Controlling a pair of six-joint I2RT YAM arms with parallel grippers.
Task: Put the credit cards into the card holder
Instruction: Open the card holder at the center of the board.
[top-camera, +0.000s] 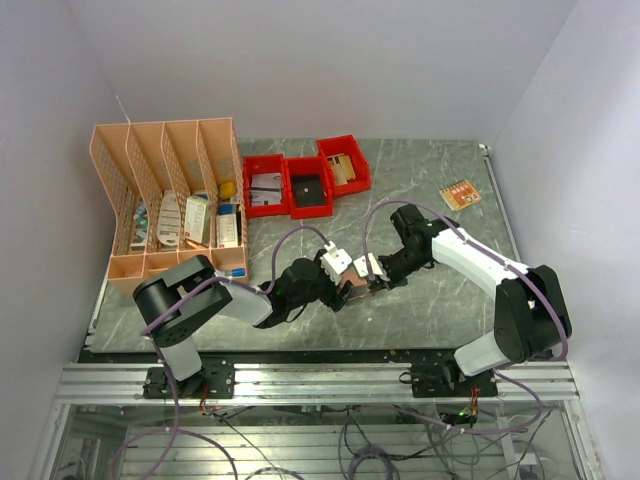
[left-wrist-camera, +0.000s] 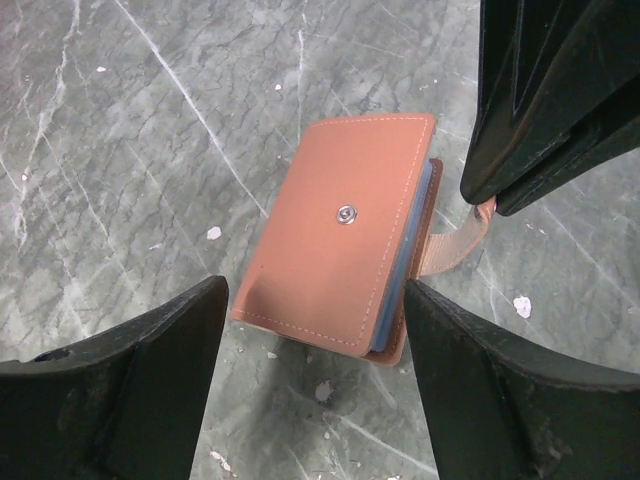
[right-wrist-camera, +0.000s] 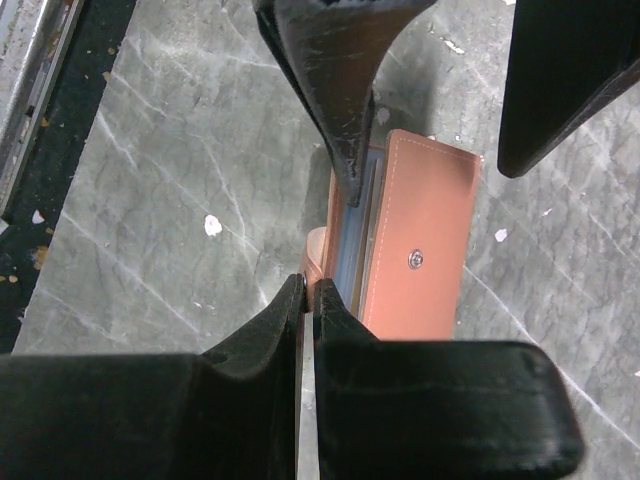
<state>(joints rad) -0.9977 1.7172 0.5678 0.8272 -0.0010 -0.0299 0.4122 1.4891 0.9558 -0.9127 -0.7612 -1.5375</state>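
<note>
Marble tbl (top-camera: 420, 190): card holder (left-wrist-camera: 340, 230) held above, 3 red bins (top-camera: 310, 211), peach organizer (top-camera: 108, 170), card (top-camera: 460, 193).

Both arms stretch low toward each other, wrists nearly meeting. The black-fingered left gripper (left-wrist-camera: 315, 292) points mostly sideways with jaws wide apart. The right gripper (right-wrist-camera: 308, 287) has its jaws pinched together on the strap of the tan leather card holder (left-wrist-camera: 340, 235).

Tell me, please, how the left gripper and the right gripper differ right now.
The left gripper stands wide open, while the right gripper is shut. The left gripper straddles the card holder with a finger on each side, not clamping it; the right gripper pinches the tab that sticks out from the holder's edge. Both have black fingers and meet at the same closed card holder above the table.
</note>
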